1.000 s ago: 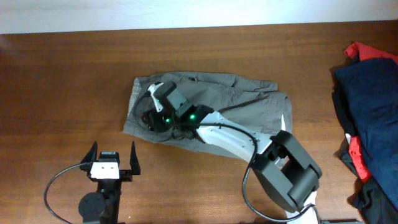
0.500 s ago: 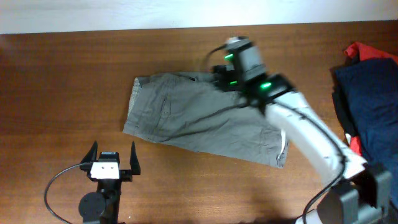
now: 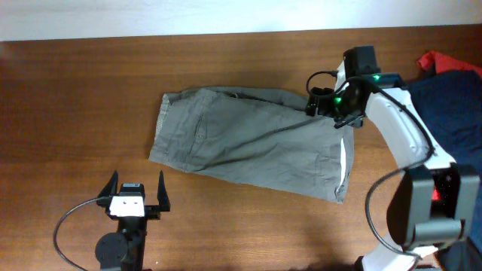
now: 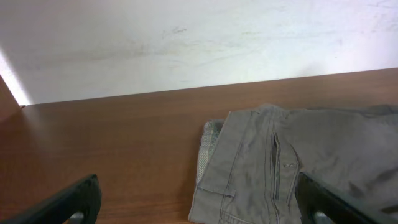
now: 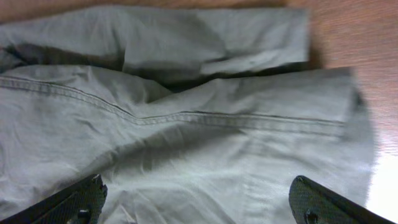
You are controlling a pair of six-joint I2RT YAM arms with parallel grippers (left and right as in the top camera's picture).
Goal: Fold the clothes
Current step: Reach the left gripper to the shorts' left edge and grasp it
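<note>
The clothes (image 3: 248, 143), one grey-olive garment, lie spread flat across the middle of the table. My right gripper (image 3: 321, 104) hovers over their upper right corner. In the right wrist view the grey cloth (image 5: 186, 112) fills the frame, and the right gripper (image 5: 199, 208) is open with nothing held between its fingers. My left gripper (image 3: 137, 181) rests near the table's front edge, just short of the garment's left end, and is open. In the left wrist view the left gripper (image 4: 199, 208) is empty, with the garment (image 4: 298, 162) ahead of it to the right.
A pile of navy blue cloth (image 3: 448, 113) with red cloth (image 3: 433, 60) lies at the table's right edge, beside the right arm. A white wall (image 4: 186, 43) runs along the far side of the brown table (image 3: 75, 98).
The right arm has swung from the garment's left part across to its upper right corner, and its jaws have opened wide. The left arm has not moved.
</note>
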